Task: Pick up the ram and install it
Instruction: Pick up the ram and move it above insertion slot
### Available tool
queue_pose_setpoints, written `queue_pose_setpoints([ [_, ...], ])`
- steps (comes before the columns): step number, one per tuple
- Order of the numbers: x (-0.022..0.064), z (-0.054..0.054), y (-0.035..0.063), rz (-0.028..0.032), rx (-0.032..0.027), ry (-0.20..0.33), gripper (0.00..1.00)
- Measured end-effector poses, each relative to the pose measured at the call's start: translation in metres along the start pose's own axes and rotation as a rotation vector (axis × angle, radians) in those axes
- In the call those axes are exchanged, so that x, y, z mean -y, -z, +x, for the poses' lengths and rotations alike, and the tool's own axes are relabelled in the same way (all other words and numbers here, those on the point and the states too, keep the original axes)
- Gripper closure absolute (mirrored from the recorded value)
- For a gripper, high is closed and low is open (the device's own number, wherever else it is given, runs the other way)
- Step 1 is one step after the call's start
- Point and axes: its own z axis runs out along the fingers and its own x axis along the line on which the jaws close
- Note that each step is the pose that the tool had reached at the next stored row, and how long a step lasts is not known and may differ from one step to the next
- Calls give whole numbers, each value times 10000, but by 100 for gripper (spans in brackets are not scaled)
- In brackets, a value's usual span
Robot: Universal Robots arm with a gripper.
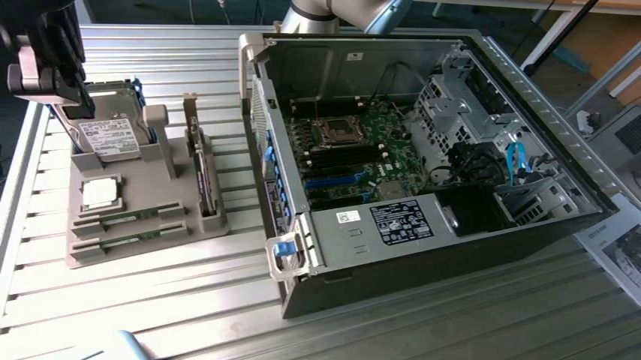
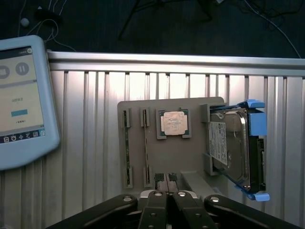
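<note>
Wrist view: gripper (image 2: 166,185) jaws pressed shut, holding nothing, hanging above gray holder tray (image 2: 186,157). The ram (image 2: 145,148) is two thin green sticks, edge-up in side-by-side tray slots. It sits below the gripper, off to the side away from hard drive (image 2: 233,148), with processor (image 2: 174,123) between. Clear gap, no contact. Long axis of both sticks runs straight away from the fingertips toward the table (image 2: 86,143) rail. Stick beside processor is nearer.

My gripper (image 1: 52,88) hangs by the hard drive (image 1: 105,136) end of the grey fixture (image 1: 130,253), both ram sticks (image 1: 130,219) lying in their slots, open PC case (image 1: 421,274) alongside.
</note>
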Motion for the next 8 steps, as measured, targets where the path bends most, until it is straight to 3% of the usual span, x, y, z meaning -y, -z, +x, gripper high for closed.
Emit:
queue_pose_setpoints([
  [8,0,1,-1,0,1,-1,90],
])
